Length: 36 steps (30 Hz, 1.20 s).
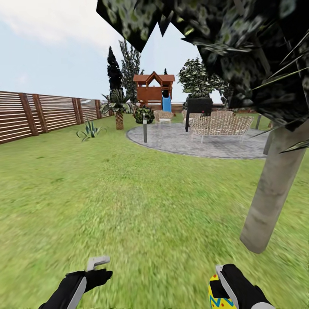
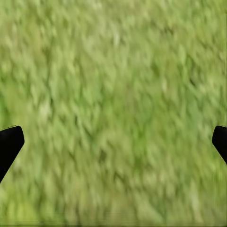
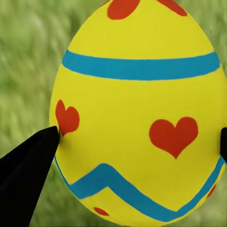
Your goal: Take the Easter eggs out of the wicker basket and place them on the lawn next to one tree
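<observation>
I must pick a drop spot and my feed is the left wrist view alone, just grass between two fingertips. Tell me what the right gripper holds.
Observer: The right gripper is shut on an Easter egg, yellow with blue bands and red hearts.
Operator: Report the nearest tree.
Observer: In the head view a tree with a thick pale trunk stands on the lawn, ahead and to the robot's right of that gripper.
Operator: Check the grass at its base for other eggs.
Observer: No egg lies on the lawn around the visible side of the trunk's foot.
Operator: Confirm my left gripper.
Observer: The left gripper is open, holding nothing.
</observation>
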Tool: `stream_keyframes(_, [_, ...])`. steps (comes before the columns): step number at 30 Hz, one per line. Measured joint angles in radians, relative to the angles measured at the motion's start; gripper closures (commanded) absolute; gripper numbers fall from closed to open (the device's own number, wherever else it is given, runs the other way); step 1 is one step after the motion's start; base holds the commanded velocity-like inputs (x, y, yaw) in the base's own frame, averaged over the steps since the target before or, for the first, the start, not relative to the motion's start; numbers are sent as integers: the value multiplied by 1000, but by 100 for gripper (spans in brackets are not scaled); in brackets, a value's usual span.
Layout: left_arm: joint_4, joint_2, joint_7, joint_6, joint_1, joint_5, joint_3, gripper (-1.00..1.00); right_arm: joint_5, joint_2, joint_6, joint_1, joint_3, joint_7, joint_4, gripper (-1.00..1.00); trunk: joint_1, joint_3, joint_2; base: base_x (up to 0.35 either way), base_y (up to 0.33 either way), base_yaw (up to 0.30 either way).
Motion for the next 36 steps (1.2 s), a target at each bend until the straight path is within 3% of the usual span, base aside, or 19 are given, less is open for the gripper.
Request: stream_keyframes(36, [30,-6,1,0,0,0,0,-100,-2,0,0,0,0,0,-2,100,16,-139,-8,0,0,0])
